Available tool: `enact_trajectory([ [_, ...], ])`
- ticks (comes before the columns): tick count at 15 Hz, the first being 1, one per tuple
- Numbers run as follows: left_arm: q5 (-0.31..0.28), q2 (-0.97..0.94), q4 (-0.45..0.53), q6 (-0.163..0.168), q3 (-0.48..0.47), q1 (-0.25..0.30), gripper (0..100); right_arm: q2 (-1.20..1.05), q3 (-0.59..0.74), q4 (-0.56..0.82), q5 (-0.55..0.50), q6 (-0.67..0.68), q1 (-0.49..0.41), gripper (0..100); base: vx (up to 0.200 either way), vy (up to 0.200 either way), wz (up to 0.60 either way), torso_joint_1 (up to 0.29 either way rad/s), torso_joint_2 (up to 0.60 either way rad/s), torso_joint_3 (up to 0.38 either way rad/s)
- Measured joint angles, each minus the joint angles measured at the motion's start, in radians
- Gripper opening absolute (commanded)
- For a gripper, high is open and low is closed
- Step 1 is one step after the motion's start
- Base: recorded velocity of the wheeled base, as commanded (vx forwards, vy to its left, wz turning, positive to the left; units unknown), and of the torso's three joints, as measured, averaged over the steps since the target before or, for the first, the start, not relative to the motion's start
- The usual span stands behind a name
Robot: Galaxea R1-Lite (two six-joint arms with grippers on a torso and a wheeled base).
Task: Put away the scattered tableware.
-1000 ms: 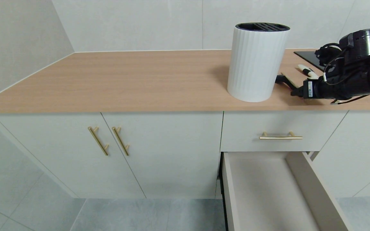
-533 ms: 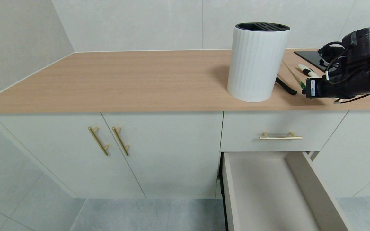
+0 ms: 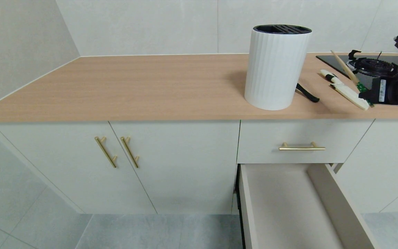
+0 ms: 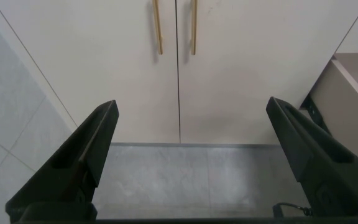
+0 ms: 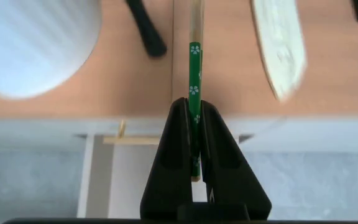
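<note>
The right gripper (image 3: pixel 366 96) is squeezing tight on the green end of a chopstick (image 3: pixel 346 69) (the green part has tiny white flowers on it). It is holding the chopstick over the right end of the table (image 3: pixel 150 86), near the stove (image 3: pixel 371 65). The plain wooden end is pointing away toward the wall. I cannot tell if the far tip is touching anything.

So the step in hand looks like the carrying part: the stick is picked up and is waiting to go somewhere. The next move is probably taking it to the tall white holder (image 3: pixel 276 69) or down to the open drawer (image 3: pixel 337 207) below. The long stick needs to swing wide of the holder, and the grip needs to be firm so the thin stick is not slipping.

A white knife (image 3: pixel 346 91) and a black handle (image 3: pixel 308 93) are lying on the table, waiting their turn.

The left gripper (image 4: pixel 191 107) is wide open and holding nothing, hanging low in front of the cupboard doors (image 4: pixel 179 62).

There is a small white sticker on the right gripper, but its print is too tiny to read.
</note>
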Motion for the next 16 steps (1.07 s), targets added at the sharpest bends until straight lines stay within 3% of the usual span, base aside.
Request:
enact_trajectory([
  [4, 0.000, 0.000, 0.000, 0.000, 0.000, 0.000, 100, -0.208, 0.254, -0.003, 0.109, -0.016, -0.024, 0, 0.000, 0.000, 0.00, 0.000, 0.00, 0.000],
  [8, 0.000, 0.000, 0.000, 0.000, 0.000, 0.000, 100, -0.404, 0.496, -0.002, 0.262, -0.214, -0.013, 0, 0.000, 0.000, 0.00, 0.000, 0.00, 0.000],
  [13, 0.000, 0.000, 0.000, 0.000, 0.000, 0.000, 100, -0.448, 0.660, -0.080, 0.288, -0.385, 0.068, 0, 0.000, 0.000, 0.00, 0.000, 0.00, 0.000],
  [16, -0.001, 0.000, 0.000, 0.000, 0.000, 0.000, 100, -0.418, 0.726, -0.164, 0.287, -0.401, 0.088, 0, 0.000, 0.000, 0.00, -0.095, 0.25, 0.155],
])
